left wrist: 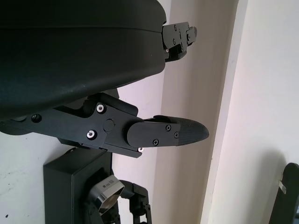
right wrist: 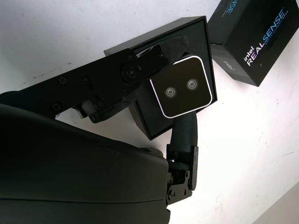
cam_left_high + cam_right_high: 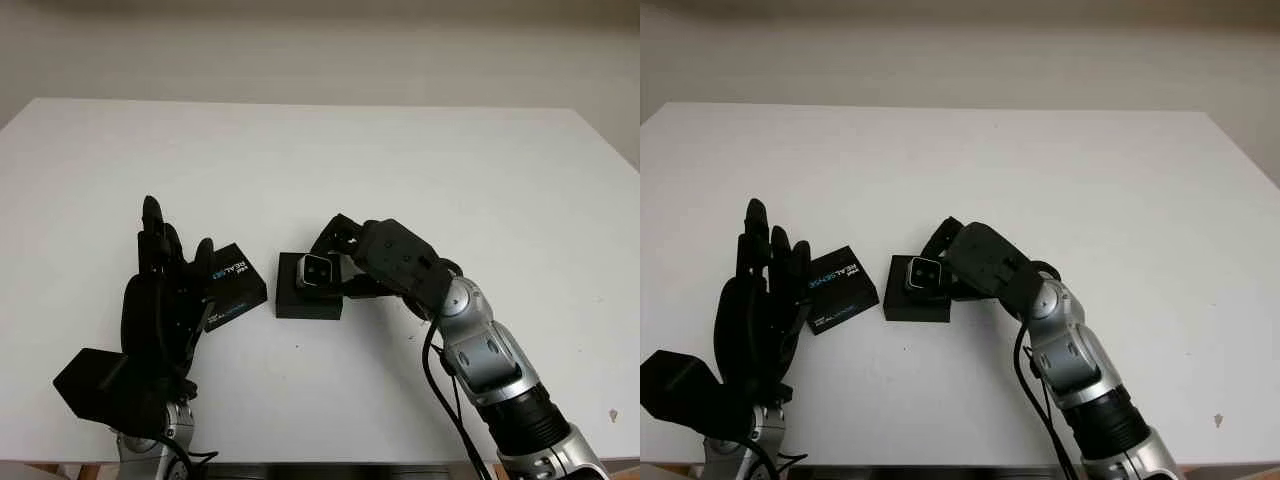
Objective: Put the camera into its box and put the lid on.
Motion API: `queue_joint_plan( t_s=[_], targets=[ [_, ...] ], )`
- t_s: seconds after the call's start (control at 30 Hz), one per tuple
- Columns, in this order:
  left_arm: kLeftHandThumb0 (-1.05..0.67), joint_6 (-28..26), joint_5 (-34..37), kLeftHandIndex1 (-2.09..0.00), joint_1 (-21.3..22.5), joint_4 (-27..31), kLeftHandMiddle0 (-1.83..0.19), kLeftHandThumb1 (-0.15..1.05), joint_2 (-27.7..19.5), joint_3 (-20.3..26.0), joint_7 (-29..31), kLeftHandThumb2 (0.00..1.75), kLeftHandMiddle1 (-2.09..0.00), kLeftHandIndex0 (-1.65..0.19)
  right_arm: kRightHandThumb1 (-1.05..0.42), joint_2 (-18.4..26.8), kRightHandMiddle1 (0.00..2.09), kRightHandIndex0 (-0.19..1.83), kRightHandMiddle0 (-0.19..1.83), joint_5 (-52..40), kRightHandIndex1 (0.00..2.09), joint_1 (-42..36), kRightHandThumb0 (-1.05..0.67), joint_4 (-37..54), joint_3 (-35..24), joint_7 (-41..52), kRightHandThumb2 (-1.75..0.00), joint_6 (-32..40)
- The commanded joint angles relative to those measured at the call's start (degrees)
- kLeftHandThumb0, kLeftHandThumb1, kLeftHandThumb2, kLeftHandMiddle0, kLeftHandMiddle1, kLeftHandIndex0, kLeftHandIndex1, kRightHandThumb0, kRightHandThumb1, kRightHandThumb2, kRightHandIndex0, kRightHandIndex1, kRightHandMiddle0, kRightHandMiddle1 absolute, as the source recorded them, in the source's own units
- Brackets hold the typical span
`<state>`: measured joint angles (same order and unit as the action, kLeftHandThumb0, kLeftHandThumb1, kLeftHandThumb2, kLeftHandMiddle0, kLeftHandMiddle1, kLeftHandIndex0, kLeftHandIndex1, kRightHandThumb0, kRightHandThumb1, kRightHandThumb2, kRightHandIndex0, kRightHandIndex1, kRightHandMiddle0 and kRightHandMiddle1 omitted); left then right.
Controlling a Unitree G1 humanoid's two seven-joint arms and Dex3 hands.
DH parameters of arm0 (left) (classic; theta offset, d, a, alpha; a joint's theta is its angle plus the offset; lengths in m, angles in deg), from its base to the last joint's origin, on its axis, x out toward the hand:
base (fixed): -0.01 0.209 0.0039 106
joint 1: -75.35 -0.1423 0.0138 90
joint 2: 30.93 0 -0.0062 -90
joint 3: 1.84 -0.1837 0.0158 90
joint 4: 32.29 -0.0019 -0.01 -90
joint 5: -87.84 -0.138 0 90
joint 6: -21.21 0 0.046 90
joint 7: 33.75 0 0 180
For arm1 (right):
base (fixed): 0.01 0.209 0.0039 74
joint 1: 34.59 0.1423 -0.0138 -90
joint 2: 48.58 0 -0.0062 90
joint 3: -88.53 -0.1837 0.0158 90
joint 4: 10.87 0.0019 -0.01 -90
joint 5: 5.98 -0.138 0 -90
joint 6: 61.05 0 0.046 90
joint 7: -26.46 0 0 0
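A small silver camera [image 3: 319, 270] with two lenses [image 2: 183, 87] sits between the fingers of my right hand [image 3: 340, 262], held over the open black box [image 3: 308, 297] in the middle of the table. The black lid [image 3: 231, 285], printed with REALSENSE [image 2: 254, 31], lies on the table just left of the box. My left hand [image 3: 165, 265] is raised at the near left, open, its fingers [image 1: 166, 133] close beside the lid's left edge. The left wrist view catches the box [image 1: 74, 186] and the camera [image 1: 107, 193].
The white table [image 3: 400, 160] stretches wide behind and to the right of the box. Its far edge meets a pale wall. A cable runs along my right forearm [image 3: 480, 350].
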<state>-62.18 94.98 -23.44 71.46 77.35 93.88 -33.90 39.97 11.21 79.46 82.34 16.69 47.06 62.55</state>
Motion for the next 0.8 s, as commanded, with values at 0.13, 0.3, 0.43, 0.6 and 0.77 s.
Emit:
queue_joint_plan(
  t_s=[0.13, 0.3, 0.43, 0.6, 0.77],
  targets=[
    [-0.53, 0.6, 0.2, -0.05, -0.4, 0.9, 0.08, 1.05, 0.3, -0.3, 0.0, 0.32, -0.05, 0.15, -1.02, 0.0, 2.09, 0.34, 0.14, 0.1, 0.06, -1.1, -0.30, -2.1, 0.4, 0.0, -0.05, 1.3],
    [-0.53, 0.5, -0.3, -0.05, -0.4, 0.9, 0.09, 1.05, 0.4, -0.4, -0.3, 0.32, -0.05, 0.14, -1.02, 0.1, 2.09, 0.34, 0.17, 0.2, 0.06, -1.1, -0.31, -3.1, 0.5, -0.2, -0.05, -0.5],
    [-0.53, 0.8, -0.3, -0.05, -0.5, 0.9, 0.09, 1.05, 0.6, -0.5, -0.4, 0.33, -0.05, 0.15, -1.02, 0.7, 2.09, 0.35, 0.17, 1.1, 0.06, -1.1, -0.32, -3.1, 1.1, -0.2, -0.05, -1.4],
    [-0.53, 1.3, -0.1, -0.05, -0.6, 0.7, 0.09, 1.05, 0.4, -0.5, -0.1, 0.33, -0.05, 0.15, -1.02, 1.2, 2.07, 0.34, 0.12, 2.2, 0.06, -1.7, -0.32, -2.7, 1.6, -0.8, -0.05, -3.2],
    [-0.54, 1.8, 0.2, -0.05, -0.6, 0.5, 0.09, 1.05, 0.3, -0.4, 0.3, 0.33, -0.05, 0.15, -0.96, 3.4, 1.73, 0.18, -0.10, 2.6, 0.01, -2.4, -0.45, -2.9, 2.3, 1.8, -0.05, -7.3]
  ],
)
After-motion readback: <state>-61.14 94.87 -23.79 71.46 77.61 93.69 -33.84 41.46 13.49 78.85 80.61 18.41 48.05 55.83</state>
